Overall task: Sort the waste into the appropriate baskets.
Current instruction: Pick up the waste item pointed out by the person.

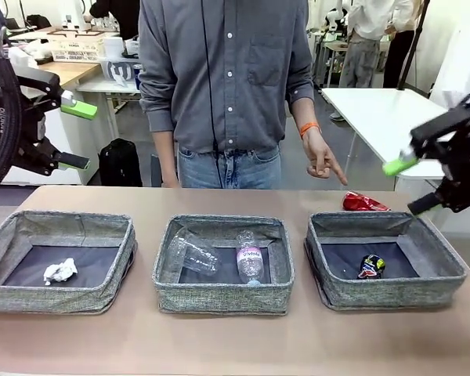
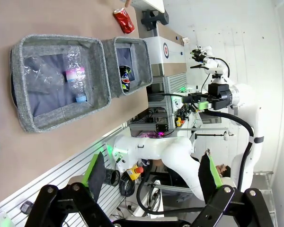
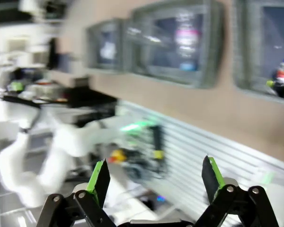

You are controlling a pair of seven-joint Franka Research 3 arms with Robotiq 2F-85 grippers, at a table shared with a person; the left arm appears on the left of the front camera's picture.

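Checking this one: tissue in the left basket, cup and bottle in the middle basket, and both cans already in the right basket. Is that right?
Not quite. Only the dark drink can lies in the right basket; the front view shows the crushed red can still on the table behind it, near the person's pointing hand. The crumpled tissue, clear plastic cup and water bottle are as you said.

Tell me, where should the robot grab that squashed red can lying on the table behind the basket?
Probably from above, across its narrow middle. The crushed red can lies flat on the table behind the right basket, so its sides are free while the basket wall blocks a low approach from the robot's side. The right gripper hangs open nearby; the person's hand points at it.
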